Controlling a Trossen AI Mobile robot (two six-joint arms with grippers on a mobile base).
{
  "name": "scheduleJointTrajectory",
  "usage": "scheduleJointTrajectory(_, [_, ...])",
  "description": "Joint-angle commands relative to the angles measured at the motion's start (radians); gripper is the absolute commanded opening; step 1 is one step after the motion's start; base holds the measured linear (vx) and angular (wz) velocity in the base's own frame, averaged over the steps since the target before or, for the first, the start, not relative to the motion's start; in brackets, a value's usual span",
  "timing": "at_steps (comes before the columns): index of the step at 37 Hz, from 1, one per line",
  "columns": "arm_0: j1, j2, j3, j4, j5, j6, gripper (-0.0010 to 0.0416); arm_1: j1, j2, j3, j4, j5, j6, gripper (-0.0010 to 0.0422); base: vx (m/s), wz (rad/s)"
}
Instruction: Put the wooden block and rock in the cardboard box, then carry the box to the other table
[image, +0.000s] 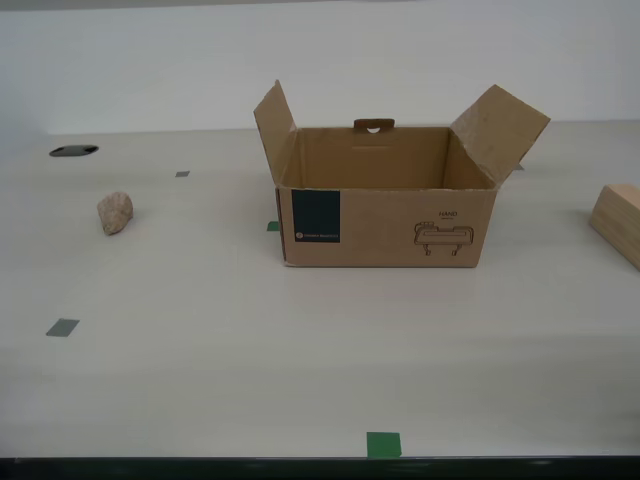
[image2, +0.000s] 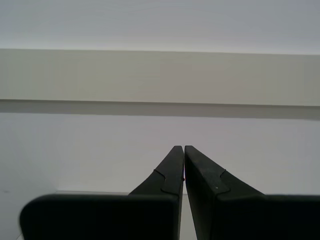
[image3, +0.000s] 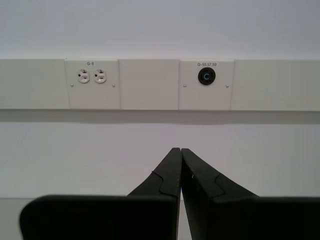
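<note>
The brown cardboard box (image: 385, 205) stands open in the middle of the off-white table (image: 250, 370), flaps up, teal label and line drawing on its front. The pinkish-beige rock (image: 115, 212) lies on the table toward the exterior view's left. The pale wooden block (image: 618, 222) sits at the exterior view's right edge, partly cut off. The other table is out of view. No arm shows in the exterior view. My first gripper (image3: 180, 150) and my second gripper (image2: 183, 147) are both shut with nothing between the fingers, each facing a white wall.
Grey and green tape squares (image: 383, 444) mark the table. A dark round cable hole (image: 73, 151) sits at the back on the exterior view's left. The first wrist view shows a wall panel with a power socket (image3: 92, 76) and a round port (image3: 206, 76).
</note>
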Motion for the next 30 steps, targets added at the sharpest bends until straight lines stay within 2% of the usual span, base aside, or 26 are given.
scheduleJointTrajectory(1, [0.001, 0.000, 0.000, -0.004, 0.002, 0.003, 0.0000, 0.000, 0.000, 0.000, -0.001, -0.002, -0.001, 0.0000, 0.000, 0.000])
scheduleJointTrajectory(30, [0.001, 0.000, 0.000, -0.005, 0.002, 0.002, 0.0000, 0.000, 0.000, 0.000, -0.005, -0.002, -0.002, 0.0000, 0.000, 0.000])
